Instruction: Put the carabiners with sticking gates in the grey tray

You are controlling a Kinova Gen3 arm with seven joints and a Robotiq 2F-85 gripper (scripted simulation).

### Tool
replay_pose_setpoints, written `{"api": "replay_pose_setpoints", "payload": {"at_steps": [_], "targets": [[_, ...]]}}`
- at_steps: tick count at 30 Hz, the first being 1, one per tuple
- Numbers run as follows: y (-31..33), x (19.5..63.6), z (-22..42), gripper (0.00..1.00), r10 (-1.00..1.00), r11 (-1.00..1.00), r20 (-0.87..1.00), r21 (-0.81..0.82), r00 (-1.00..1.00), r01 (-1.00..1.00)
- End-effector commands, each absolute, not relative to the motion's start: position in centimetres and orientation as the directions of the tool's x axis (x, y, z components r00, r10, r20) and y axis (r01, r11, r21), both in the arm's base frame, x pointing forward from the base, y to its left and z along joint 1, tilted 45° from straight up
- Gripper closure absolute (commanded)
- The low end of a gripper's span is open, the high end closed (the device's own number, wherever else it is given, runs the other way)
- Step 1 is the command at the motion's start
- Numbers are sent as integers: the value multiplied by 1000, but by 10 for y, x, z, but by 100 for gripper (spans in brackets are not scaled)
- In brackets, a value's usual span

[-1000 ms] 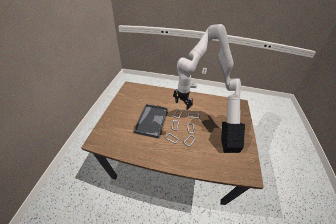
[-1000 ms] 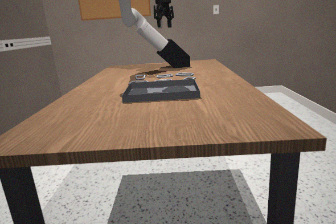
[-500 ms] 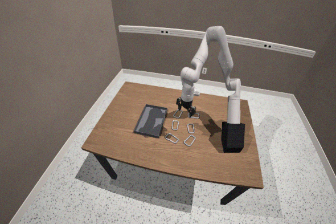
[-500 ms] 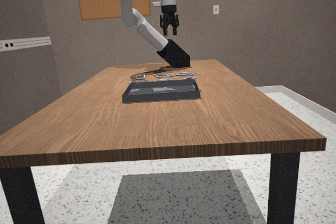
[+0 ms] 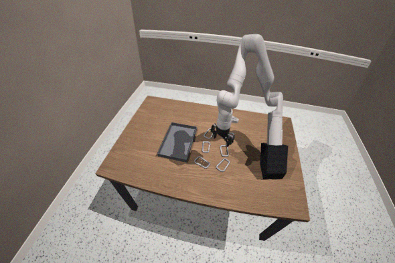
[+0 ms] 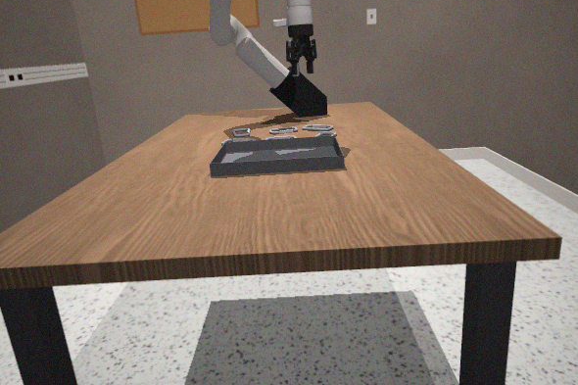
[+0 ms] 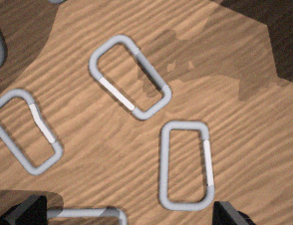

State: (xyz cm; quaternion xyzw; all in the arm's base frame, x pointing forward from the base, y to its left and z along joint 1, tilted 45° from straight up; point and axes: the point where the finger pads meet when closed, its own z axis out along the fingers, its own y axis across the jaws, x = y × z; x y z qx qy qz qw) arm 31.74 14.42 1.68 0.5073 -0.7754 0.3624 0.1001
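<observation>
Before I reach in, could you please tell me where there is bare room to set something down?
Room: the tray, and the table between tray and near edge in the exterior view. Crowded: beside the tray, among the carabiners, under the pincer.

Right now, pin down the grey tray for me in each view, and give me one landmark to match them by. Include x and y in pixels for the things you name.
Top: the grey tray [image 5: 191,150] [image 6: 276,167] is left of centre, just left of the carabiners.
Exterior: just below mid-height, in front of the carabiners.
Wrist: I can't pick it out there.
Shared landmark: the end effector [image 5: 222,137] [image 6: 302,70] [image 7: 131,211], its fingertips at the lower corners of the wrist view.
</observation>
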Motion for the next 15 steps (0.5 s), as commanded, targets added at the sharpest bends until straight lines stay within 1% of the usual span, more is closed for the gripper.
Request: {"api": "replay_pose_setpoints", "payload": {"at_steps": [1, 2, 15], "targets": [[144, 317, 16, 0, -713, 220, 525, -460, -464, -860], [130, 298, -37, 0, -713, 219, 526, -460, -463, -861], [130, 298, -37, 0, -713, 219, 526, -460, -463, -861]]}}
